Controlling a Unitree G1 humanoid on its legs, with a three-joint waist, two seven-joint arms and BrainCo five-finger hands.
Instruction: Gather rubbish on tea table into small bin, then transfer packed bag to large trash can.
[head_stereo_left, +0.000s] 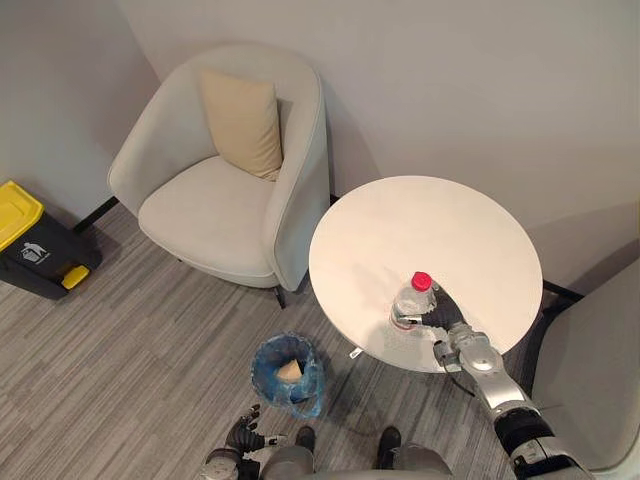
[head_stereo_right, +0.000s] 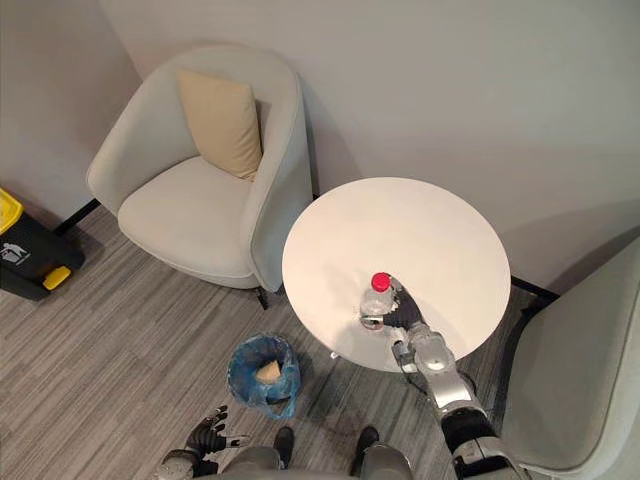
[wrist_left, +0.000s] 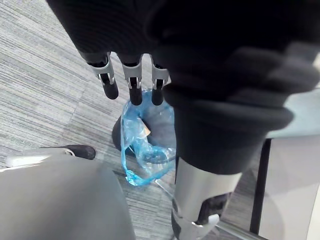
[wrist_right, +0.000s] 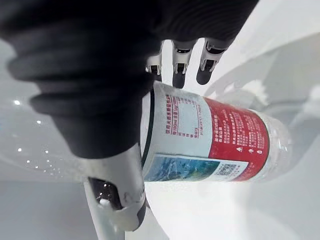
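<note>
Clearly, a clear plastic bottle with a red cap is seen within the open right robot hand, which is reached out over the near part of the round white bench. In the right wrist view the fingers are seen spread at one side of the bottle's red, white and blue label, while the thumb is at the opposite side, not yet closed on it. The bottle is upright; whether its base is touching the bench cannot be told. The left robot hand is hung low above the grey striped floor, well to the left of the right robot hand and nearer the robot, with its fingers straight and relaxed and nothing held in them. Just beyond the left robot hand's fingertips, the small bin lined with a blue bag is stood on the floor, beside the edge of the bench, and a pale scrap is seen lying inside it. Far to the left of both hands, by the wall, the large trash can, black with a yellow lid, is placed. A pale armchair with a beige cushion is set beyond the bin, and a second chair is found just to the right of the right robot hand.
</note>
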